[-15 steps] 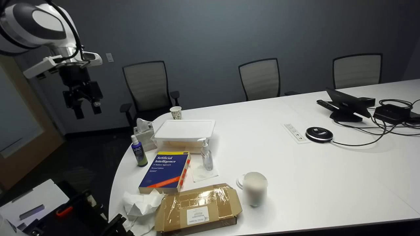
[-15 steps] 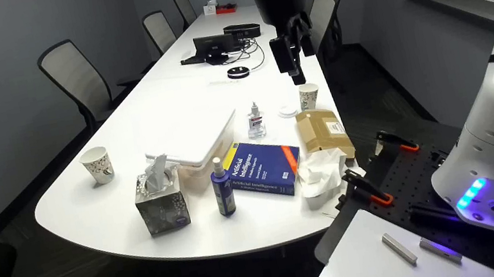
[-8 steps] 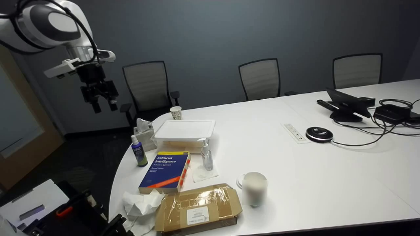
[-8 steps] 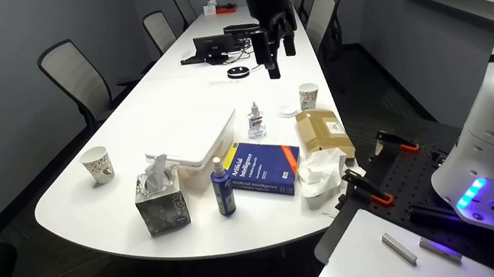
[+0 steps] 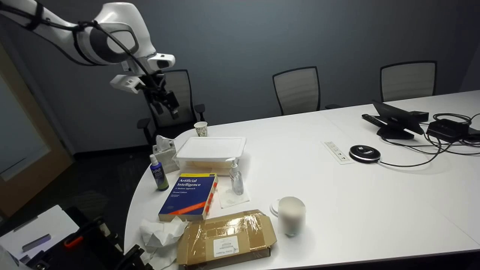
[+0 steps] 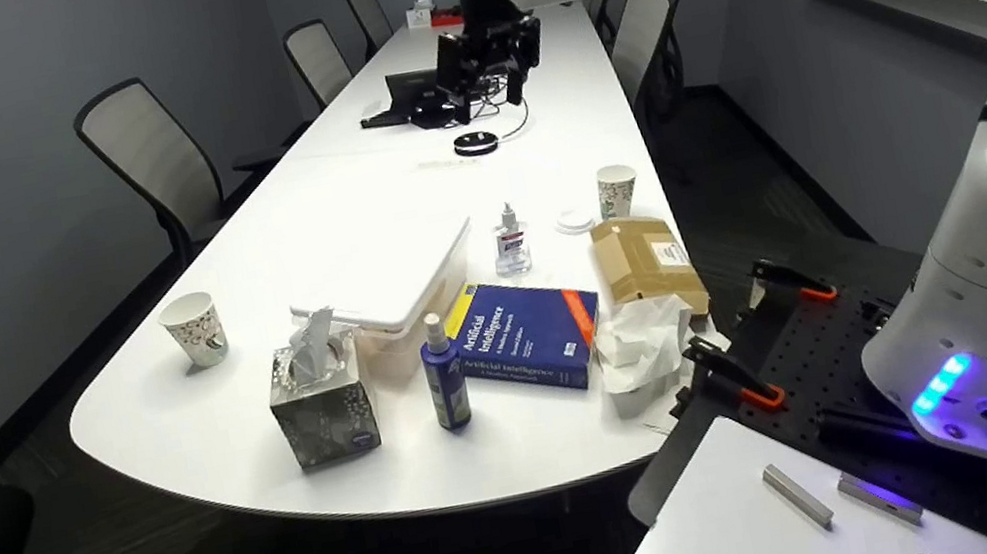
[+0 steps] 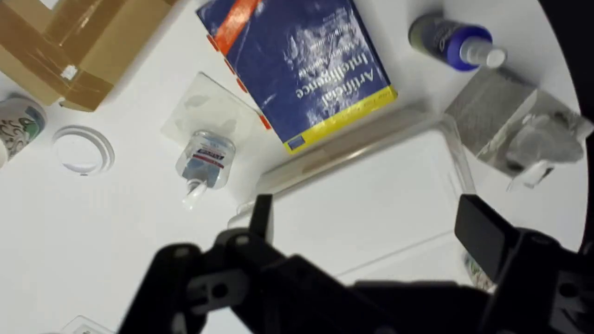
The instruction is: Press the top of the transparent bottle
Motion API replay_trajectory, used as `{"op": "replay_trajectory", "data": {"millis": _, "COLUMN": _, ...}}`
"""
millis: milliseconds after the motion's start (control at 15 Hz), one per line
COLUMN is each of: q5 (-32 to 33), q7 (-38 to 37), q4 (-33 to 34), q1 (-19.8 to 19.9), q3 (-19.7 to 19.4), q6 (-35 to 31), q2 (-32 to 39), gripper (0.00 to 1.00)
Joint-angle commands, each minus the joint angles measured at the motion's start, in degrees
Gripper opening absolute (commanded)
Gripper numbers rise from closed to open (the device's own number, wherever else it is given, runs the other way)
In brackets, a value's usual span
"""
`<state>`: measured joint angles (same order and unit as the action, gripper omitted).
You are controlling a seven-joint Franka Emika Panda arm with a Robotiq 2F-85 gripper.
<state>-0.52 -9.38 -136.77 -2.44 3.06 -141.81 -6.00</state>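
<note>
The transparent Purell pump bottle (image 7: 220,153) is standing upright on a white paper sheet (image 7: 204,102), below the gripper (image 7: 371,220) and out beyond the finger at the wrist view's left; its fill level cannot be determined. The pale pump top (image 7: 195,194) is crowning it, well apart from the fingers (image 7: 480,232). The gripper is hovering above the table (image 7: 93,241), its fingers spread wide with a gap between. Through that gap, a clear storage box (image 7: 348,144) is bearing a white lid (image 7: 357,199); a tan tone is showing at its wall, source unidentified. Past the opposite finger, a tissue box (image 7: 487,106) is holding a tissue (image 7: 547,144) protruding from its top, and a patterned paper cup (image 7: 478,273) is showing partly. Farther from the gripper, a blue Expo spray bottle (image 7: 457,41) is standing, contents concealed. Out past the Purell bottle, another paper cup (image 7: 18,125) is standing just beside a round lid (image 7: 82,150), contents not discernible. A taped cardboard box (image 7: 79,41) is lying near that cup.
</note>
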Motion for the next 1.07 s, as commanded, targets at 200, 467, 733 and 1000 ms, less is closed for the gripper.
{"op": "replay_trajectory", "data": {"millis": 200, "q5": -7.2, "q7": -5.8, "q4": 8.1, "q1": 2.9, "q3": -3.8, "q6": -12.3, "q2": 13.5, "gripper": 1.00}}
{"op": "replay_trajectory", "data": {"millis": 467, "q5": -6.6, "q7": -11.8, "q4": 10.9, "q1": 3.1, "q3": -6.3, "q6": -16.1, "q2": 20.7, "gripper": 1.00}}
{"op": "replay_trajectory", "data": {"millis": 733, "q5": -8.0, "q7": -14.0, "q4": 13.4, "q1": 3.3, "q3": -7.9, "q6": -18.1, "q2": 26.6, "gripper": 1.00}}
{"op": "replay_trajectory", "data": {"millis": 1000, "q5": -12.2, "q7": -12.8, "q4": 17.1, "q1": 4.9, "q3": -7.6, "q6": -18.4, "q2": 31.2, "gripper": 1.00}}
